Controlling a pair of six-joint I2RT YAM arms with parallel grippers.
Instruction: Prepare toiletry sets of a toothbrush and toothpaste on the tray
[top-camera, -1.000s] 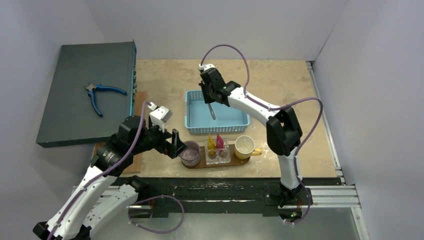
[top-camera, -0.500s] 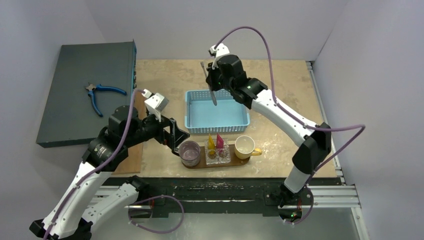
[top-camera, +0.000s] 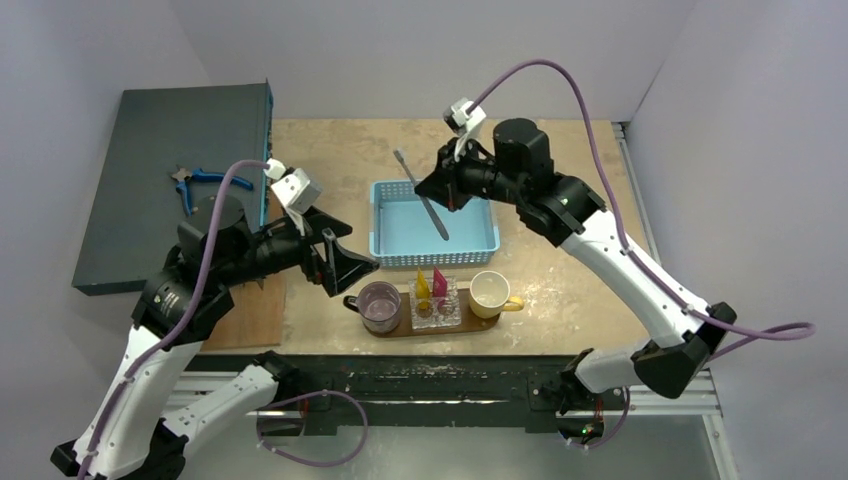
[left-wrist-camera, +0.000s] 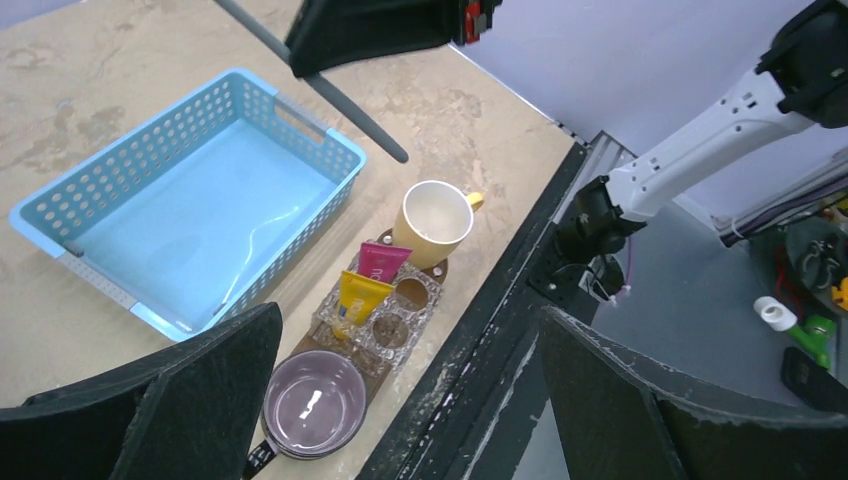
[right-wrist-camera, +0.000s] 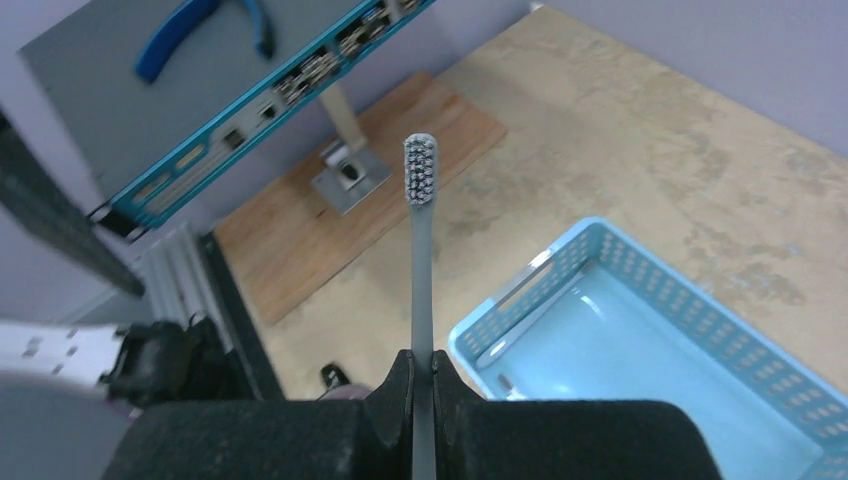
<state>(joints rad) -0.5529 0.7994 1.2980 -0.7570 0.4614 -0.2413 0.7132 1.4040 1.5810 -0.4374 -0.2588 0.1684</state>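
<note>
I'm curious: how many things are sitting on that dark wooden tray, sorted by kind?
Cups: 2, a purple cup and a cream mug
Toothpaste tubes: 2, a yellow tube and a pink tube
Clear glass holder: 1
Toothbrushes: 0, one toothbrush is in the right gripper
Total: 5

There are two toothbrushes (top-camera: 422, 195) and two toothpaste tubes, a yellow tube (top-camera: 422, 288) and a pink tube (top-camera: 439, 283). One tray (top-camera: 405, 326) carries one purple cup (top-camera: 380, 306), one glass holder (top-camera: 436, 312) and one yellow mug (top-camera: 490, 293). The surface also bears one blue basket (top-camera: 435, 260) and one wooden board (top-camera: 255, 315). One dark box (top-camera: 150, 130) has one pair of pliers (top-camera: 198, 176) on it.
</note>
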